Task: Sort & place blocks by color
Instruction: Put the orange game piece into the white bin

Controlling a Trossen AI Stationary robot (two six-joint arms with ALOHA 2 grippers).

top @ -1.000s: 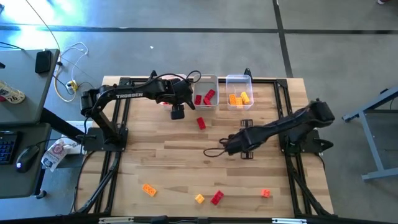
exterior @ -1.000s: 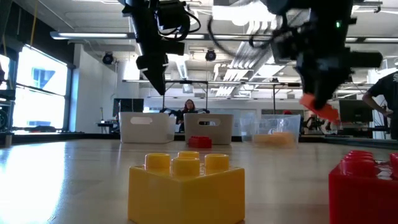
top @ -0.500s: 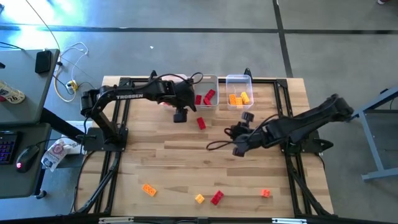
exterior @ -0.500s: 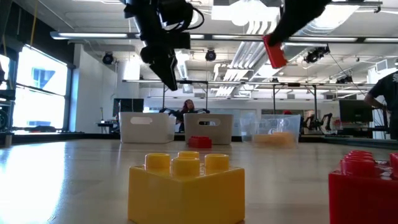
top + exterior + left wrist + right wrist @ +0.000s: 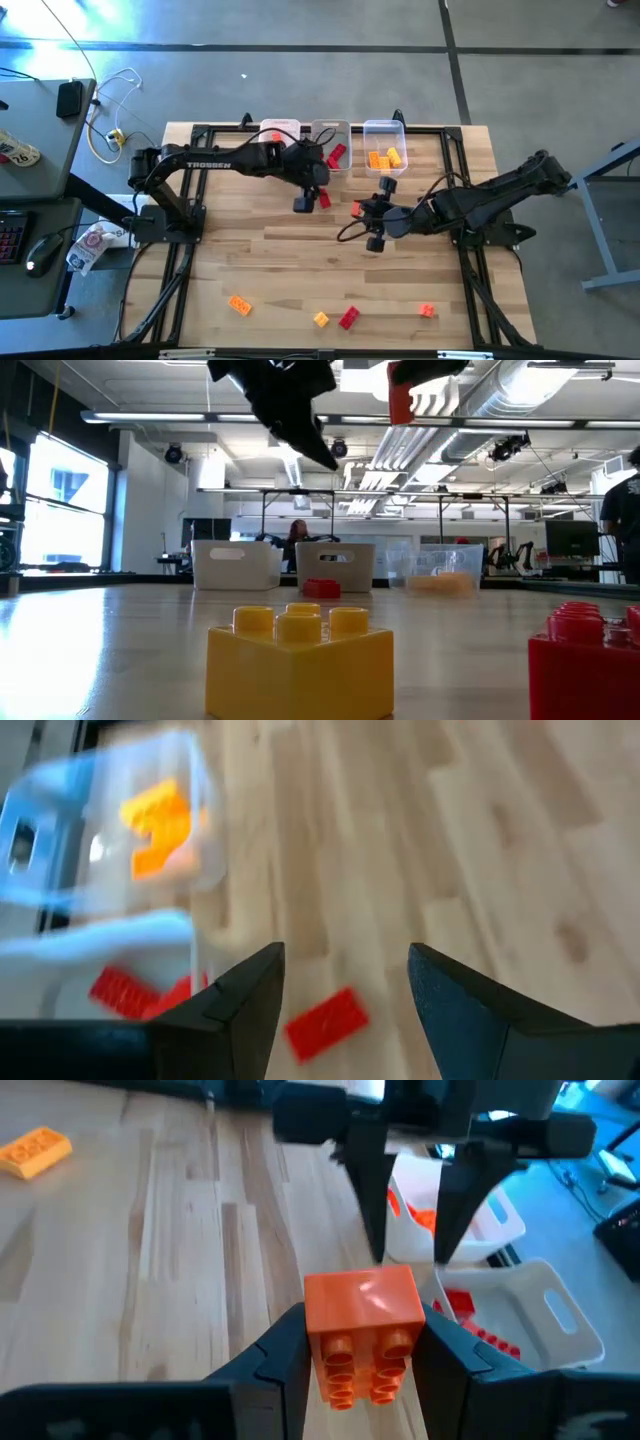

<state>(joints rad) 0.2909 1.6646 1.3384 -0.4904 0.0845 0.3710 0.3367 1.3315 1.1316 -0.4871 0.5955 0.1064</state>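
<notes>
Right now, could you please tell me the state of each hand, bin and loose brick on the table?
Left hand: open, empty, above the red brick lying beside the bins.
Right hand: shut on an orange brick, raised.
Middle bin: holds red bricks.
Clear bin: holds orange bricks.
Front-edge bricks: loose, unsorted.

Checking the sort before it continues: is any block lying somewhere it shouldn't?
One red block lies on the bare table just outside the bin of reds, under the open left gripper. Nothing else looks odd.
</notes>
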